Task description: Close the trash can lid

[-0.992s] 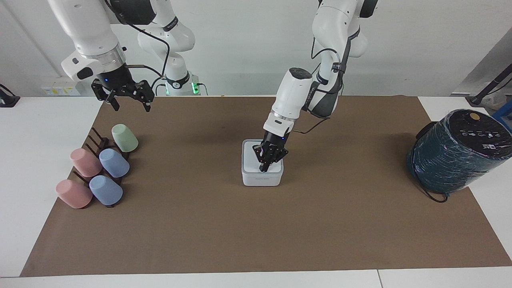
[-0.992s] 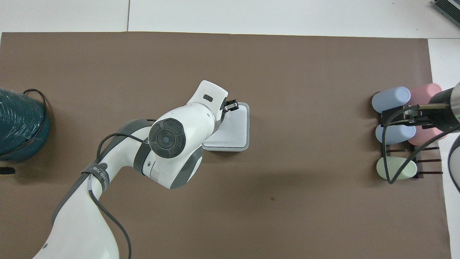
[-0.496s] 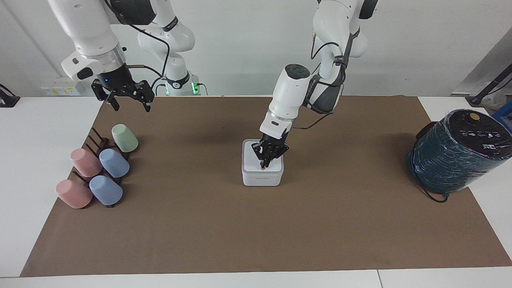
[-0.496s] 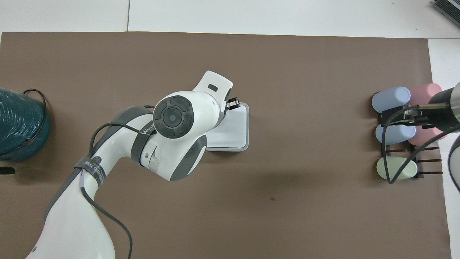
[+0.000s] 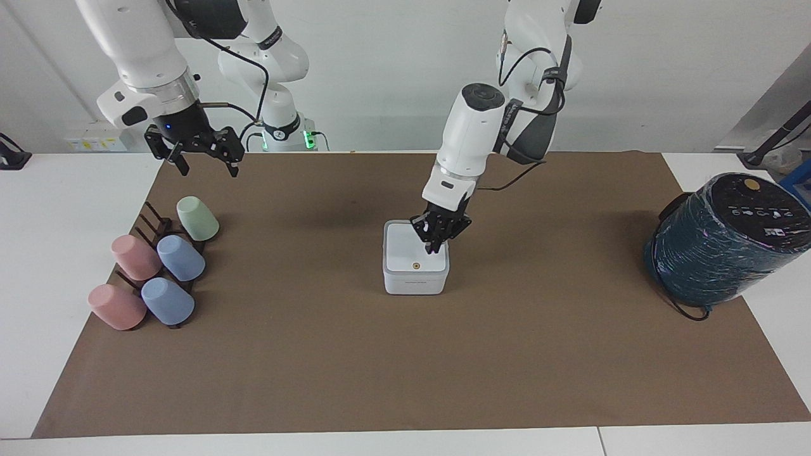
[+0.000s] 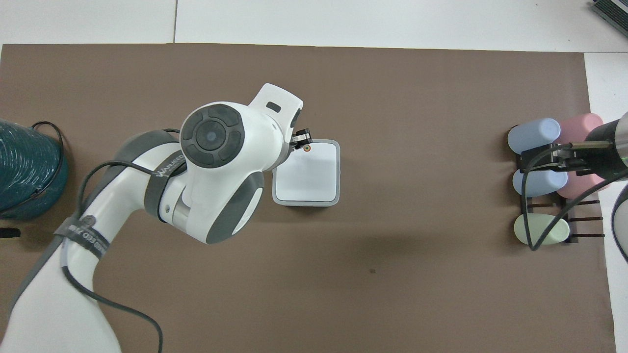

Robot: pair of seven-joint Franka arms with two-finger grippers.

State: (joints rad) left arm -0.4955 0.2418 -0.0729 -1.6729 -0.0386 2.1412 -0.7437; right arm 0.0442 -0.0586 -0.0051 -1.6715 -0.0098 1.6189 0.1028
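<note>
The white square trash can (image 5: 415, 282) stands at the middle of the brown mat. Its lid (image 5: 405, 252) lies flat and closed on it, orange dot up; it also shows in the overhead view (image 6: 309, 174). My left gripper (image 5: 434, 248) is shut and empty, fingers pointing down, just above the lid's edge toward the left arm's end. In the overhead view only its tip (image 6: 302, 138) shows past the wrist. My right gripper (image 5: 209, 170) is open and empty, and waits in the air near the cup rack; it also shows in the overhead view (image 6: 534, 160).
A large dark teal wrapped cylinder (image 5: 722, 244) stands at the left arm's end of the table (image 6: 24, 169). A dark rack with several pastel cups (image 5: 158, 272) lies at the right arm's end (image 6: 539, 181). The brown mat (image 5: 317, 354) covers the table.
My left gripper has risen off the lid and shifted toward the left arm's end, uncovering the orange dot. The lid stays flat. The right arm has not moved.
</note>
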